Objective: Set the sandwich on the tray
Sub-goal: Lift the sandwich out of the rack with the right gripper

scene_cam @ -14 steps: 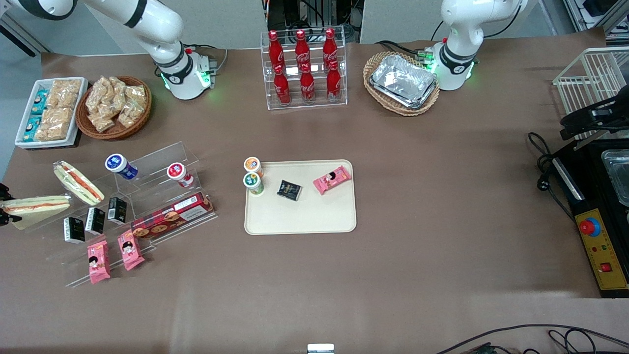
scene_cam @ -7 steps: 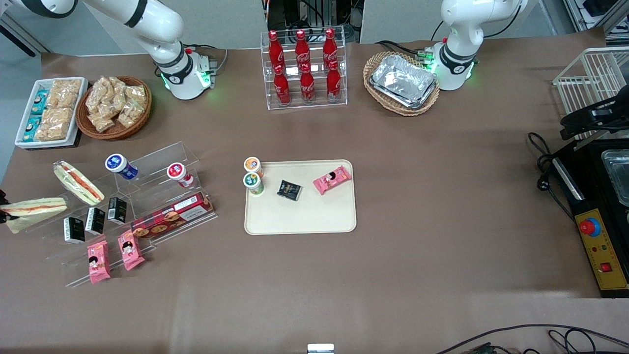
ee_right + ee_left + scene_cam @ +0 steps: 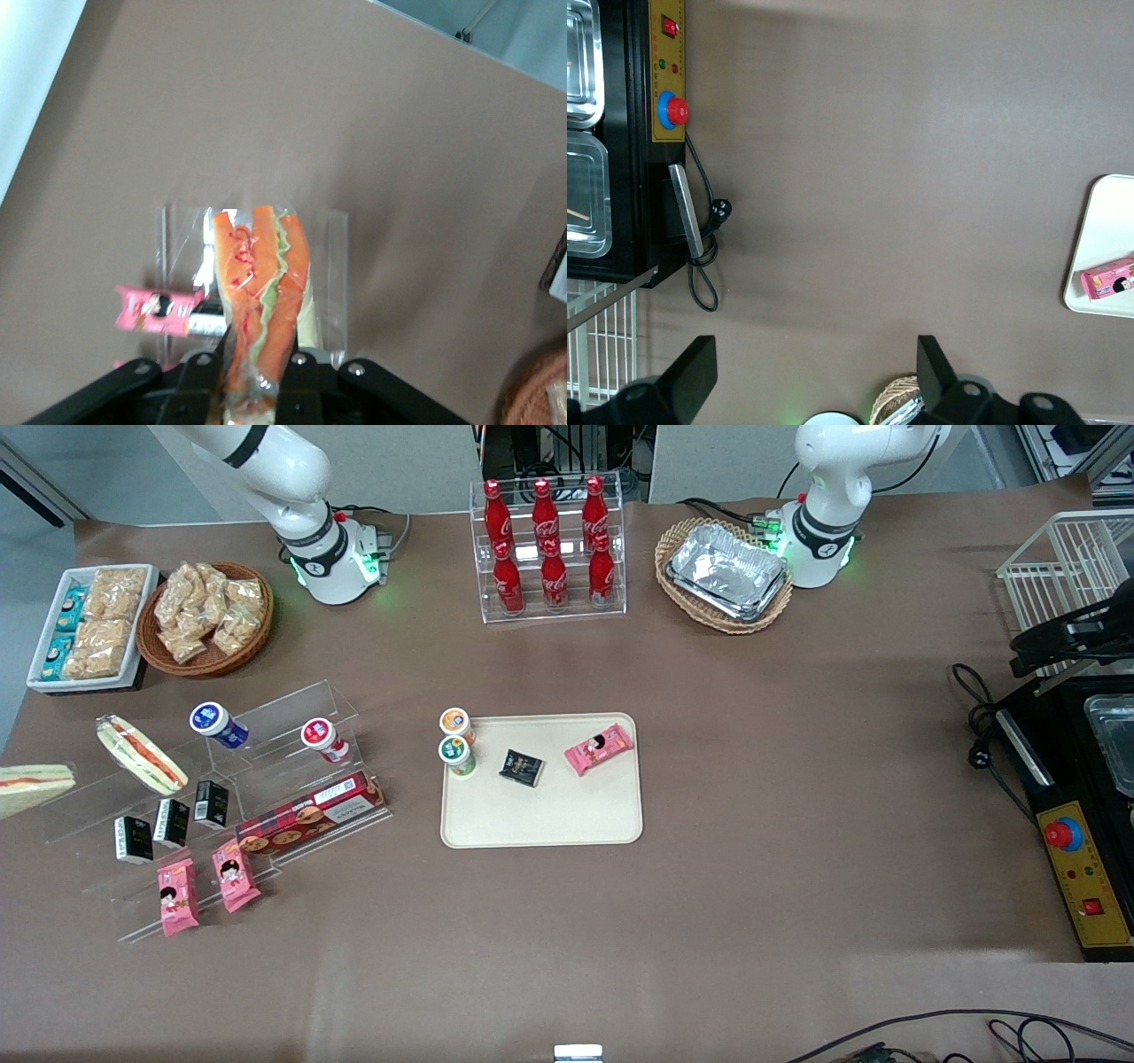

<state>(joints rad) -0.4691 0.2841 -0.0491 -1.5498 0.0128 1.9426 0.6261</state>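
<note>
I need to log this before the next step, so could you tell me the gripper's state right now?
Right arm's gripper: shut on the sandwich, held above the working arm's end of the table.

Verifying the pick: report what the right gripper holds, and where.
The gripper, at the working arm's end of the table, clamps one end of the wrapped sandwich.

White script on the six red cola bottles (image 3: 547,549) and print on the snack packs are too small to read.
</note>
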